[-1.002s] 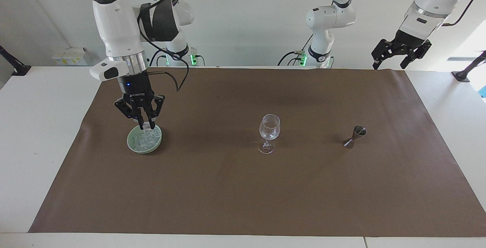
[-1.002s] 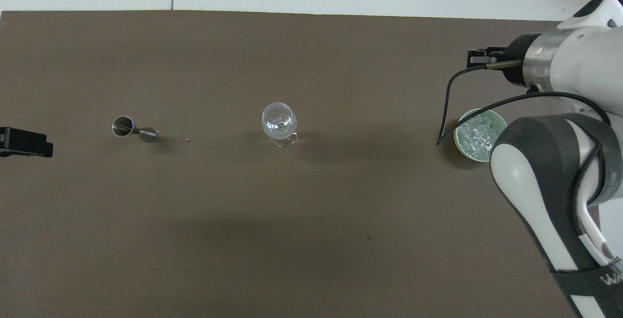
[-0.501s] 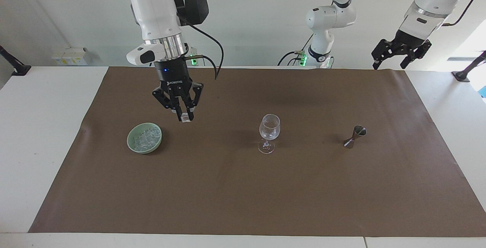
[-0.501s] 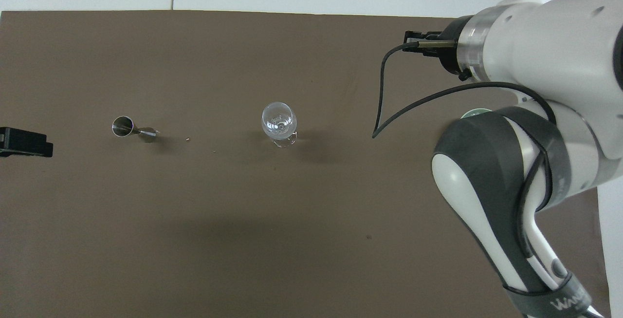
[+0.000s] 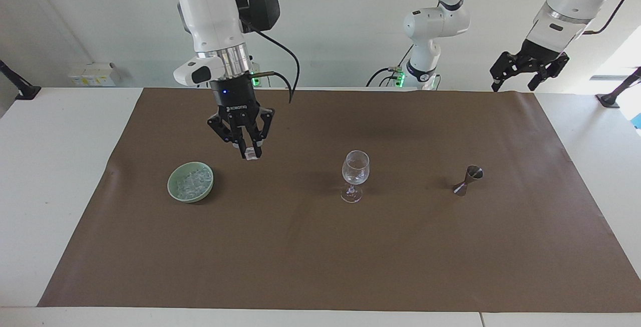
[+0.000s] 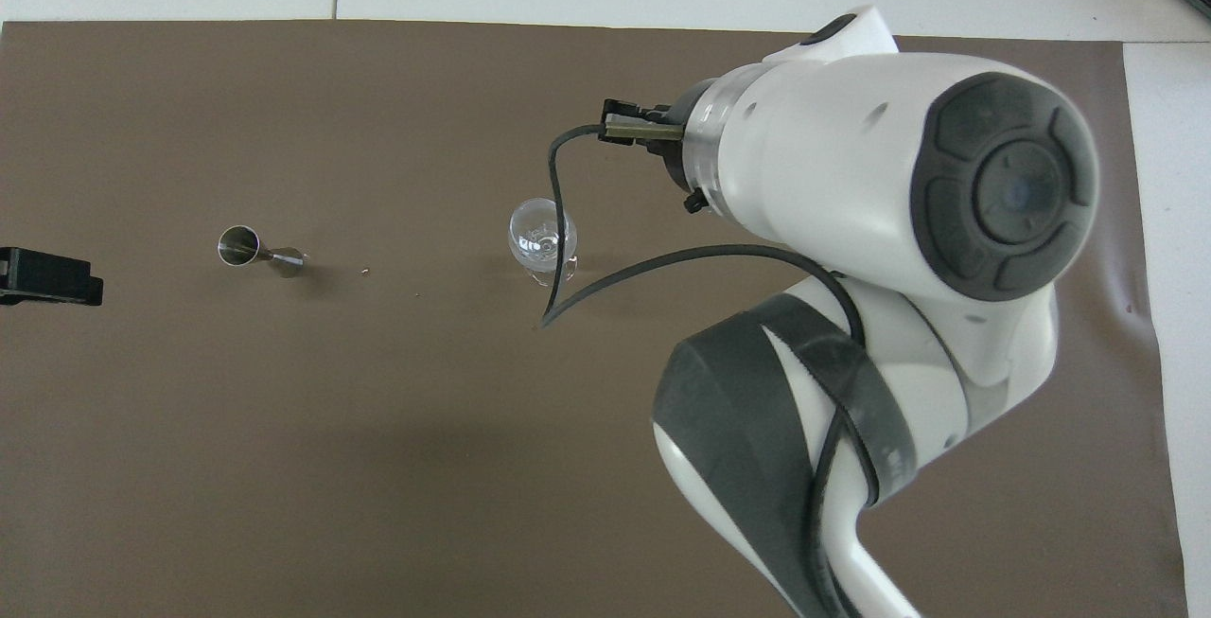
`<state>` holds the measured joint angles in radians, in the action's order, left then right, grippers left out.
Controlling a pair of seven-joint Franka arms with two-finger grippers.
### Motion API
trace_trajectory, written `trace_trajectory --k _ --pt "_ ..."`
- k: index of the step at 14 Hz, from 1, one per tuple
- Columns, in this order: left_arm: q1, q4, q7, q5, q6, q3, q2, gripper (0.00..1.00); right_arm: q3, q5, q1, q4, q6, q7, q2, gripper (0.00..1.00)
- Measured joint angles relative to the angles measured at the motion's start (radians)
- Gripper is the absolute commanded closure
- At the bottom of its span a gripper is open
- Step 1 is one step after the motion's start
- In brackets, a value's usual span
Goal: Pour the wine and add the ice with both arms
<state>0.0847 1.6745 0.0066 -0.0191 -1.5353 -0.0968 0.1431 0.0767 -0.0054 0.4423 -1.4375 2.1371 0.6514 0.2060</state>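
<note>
You have a white table [image 5: 60, 177] with a brown mat [image 5: 320, 257] covering most of it, and everything that matters sits on that mat in a row across its middle. The right arm [image 5: 210, 16] is the big thing in play: it hangs over the mat between the green bowl [image 5: 173, 192] and the wine glass [image 5: 355, 169], wrist pointing down at a slant. Its claw, the right gripper [image 5: 249, 154], is pinched shut on a single ice cube [image 5: 250, 156], which shows as a pale block at the fingertips.

The left arm [image 5: 566, 6] waits by the middle of the mat's edge at its own end, and the left gripper [image 5: 516, 84] stands spread wide with nothing in it.

The bowl sits toward the right arm's end of the mat and holds the ice [image 5: 193, 182]. The glass stands upright near the mat's centre. A small metal measuring cup [image 5: 468, 181] stands toward the left arm's end.

What your next move turns on, as I judge it: the glass lies sideways from the held cube, toward the left arm's end. The right arm is the nearer one, so carry the cube across until it is over the rim, then let go.
</note>
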Motion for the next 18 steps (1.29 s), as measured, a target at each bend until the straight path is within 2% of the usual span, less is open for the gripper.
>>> trace_trajectory --k 7,12,18 --pt "0.0 0.0 0.0 0.0 0.0 0.0 0.0 0.0 0.001 0.0 0.049 -0.012 0.01 0.181 0.0 1.0" --pt "0.0 0.0 0.0 0.0 0.0 0.0 0.0 0.0 0.003 0.0 0.076 -0.154 0.175 0.265 -0.015 1.0" --pt "0.0 0.0 0.0 0.0 0.0 0.0 0.0 0.0 0.005 0.0 0.13 -0.213 0.259 0.375 -0.019 1.0"
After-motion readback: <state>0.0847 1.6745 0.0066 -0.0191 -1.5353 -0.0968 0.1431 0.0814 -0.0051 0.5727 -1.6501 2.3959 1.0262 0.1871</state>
